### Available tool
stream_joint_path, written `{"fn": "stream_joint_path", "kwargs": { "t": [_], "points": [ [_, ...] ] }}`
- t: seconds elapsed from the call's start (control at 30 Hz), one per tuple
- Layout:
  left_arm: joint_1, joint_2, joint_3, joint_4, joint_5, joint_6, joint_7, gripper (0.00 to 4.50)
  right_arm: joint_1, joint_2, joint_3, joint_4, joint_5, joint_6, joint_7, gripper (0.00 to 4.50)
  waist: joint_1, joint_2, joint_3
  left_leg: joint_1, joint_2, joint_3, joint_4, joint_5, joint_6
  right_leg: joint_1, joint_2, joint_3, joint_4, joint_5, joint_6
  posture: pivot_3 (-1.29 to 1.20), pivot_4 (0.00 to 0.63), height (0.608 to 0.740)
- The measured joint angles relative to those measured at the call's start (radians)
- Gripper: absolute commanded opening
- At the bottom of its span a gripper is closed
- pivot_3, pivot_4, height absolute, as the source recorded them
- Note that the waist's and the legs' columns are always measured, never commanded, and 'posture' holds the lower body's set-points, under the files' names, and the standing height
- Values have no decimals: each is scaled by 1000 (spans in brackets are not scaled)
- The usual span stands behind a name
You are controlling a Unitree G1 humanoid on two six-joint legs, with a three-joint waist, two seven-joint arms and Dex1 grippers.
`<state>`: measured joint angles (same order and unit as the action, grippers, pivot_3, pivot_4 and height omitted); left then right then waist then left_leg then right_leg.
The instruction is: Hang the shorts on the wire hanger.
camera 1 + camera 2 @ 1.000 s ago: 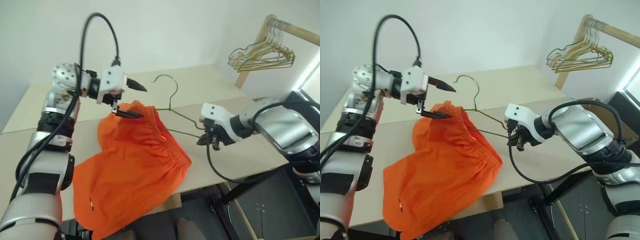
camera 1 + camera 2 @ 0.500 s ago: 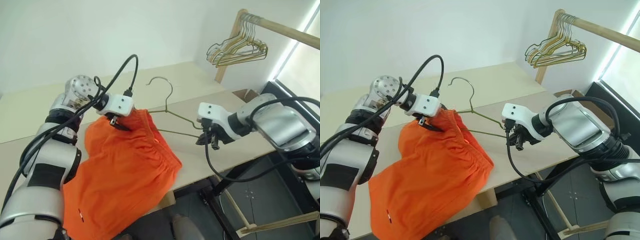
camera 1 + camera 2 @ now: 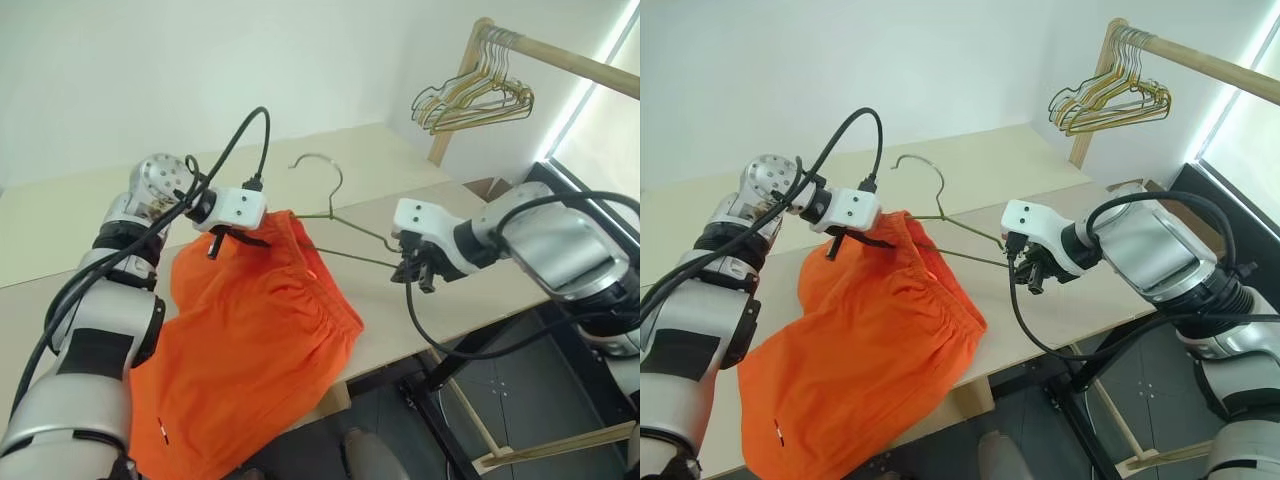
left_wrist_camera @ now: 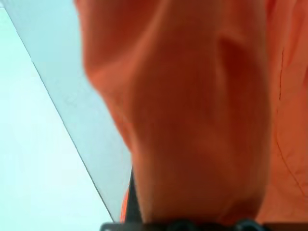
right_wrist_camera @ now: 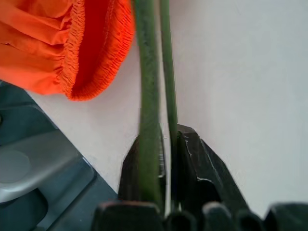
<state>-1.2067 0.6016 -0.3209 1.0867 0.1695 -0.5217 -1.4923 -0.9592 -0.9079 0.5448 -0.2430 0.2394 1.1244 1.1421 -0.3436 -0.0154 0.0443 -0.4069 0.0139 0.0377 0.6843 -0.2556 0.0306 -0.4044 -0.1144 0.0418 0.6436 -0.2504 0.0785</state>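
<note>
1. The wire hanger (image 3: 345, 222) is held above the table (image 3: 400, 190). Its curved hook (image 3: 318, 170) rises at the far side, and its two thin arms run from the neck toward the robot's right, so the long axis lies roughly level, left to right across the head views.
2. The right gripper (image 3: 412, 273) holds the right-hand end of the wire hanger. In the right wrist view two strands of wire (image 5: 154, 72) run up from between the black fingers (image 5: 202, 166), which sit close about them with a thin gap showing.
3. The shorts (image 3: 255, 340) are bright orange. Their upper part is bunched over the left-hand end of the wire hanger, and the rest hangs down and toward the near edge of the table, with the lower portion draping past that edge. The gathered elastic waistband (image 3: 330, 325) faces the robot's right and lies below the wire hanger's lower arm.
4. The left gripper (image 3: 232, 238) is at the top of the shorts, its fingers closed on a fold of the fabric. In the left wrist view the orange cloth (image 4: 192, 120) bulges directly over the fingers.
5. A wooden rail (image 3: 560, 55) at the far right carries a bunch of gold-coloured hangers (image 3: 470, 100), well apart from the wire hanger.
</note>
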Motion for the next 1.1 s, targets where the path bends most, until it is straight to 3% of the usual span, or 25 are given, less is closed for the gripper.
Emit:
{"fn": "stream_joint_path", "kwargs": {
  "t": [0.17,0.3,0.53,0.63,0.73,0.87,1.1],
  "points": [
    [35,2,30,-42,-24,65,-22,0,43,-36,-51,-13,2,0,-33,3218,3,0,0,0,-1,0,0,0,0,0,-1,0,0,0,0,-311,0,740],
    [74,31,59,-69,-47,131,-26,0,83,-151,-222,-39,31,27,-44,4465,2,0,0,0,0,0,0,0,0,0,-1,0,0,0,0,-314,8,740],
    [126,34,80,-160,-79,241,-46,0,263,-249,-495,-124,138,81,-47,4465,2,0,0,1,0,0,0,0,0,2,-1,0,1,0,0,-303,25,740],
    [137,37,93,-183,-97,303,-48,0,453,-260,-708,-166,219,75,5,4465,7,-1,0,1,0,-1,0,0,1,3,0,0,0,0,1,-297,28,740],
    [142,43,107,-200,-104,354,-50,0,650,-220,-831,-241,284,72,24,4465,17,-1,0,3,0,-1,0,-1,1,4,0,0,0,0,1,-287,32,740],
    [142,42,107,-223,-113,372,-50,0,810,-30,-822,-330,338,72,-70,4465,26,-2,1,10,1,-2,0,-1,1,12,1,0,-4,-2,2,-281,34,740],
    [142,50,107,-251,-120,397,-53,0,861,400,-708,-256,376,108,-353,4465,39,-3,2,14,1,-1,-1,-1,1,14,0,1,-3,-2,3,-268,46,740]
  ]
}}
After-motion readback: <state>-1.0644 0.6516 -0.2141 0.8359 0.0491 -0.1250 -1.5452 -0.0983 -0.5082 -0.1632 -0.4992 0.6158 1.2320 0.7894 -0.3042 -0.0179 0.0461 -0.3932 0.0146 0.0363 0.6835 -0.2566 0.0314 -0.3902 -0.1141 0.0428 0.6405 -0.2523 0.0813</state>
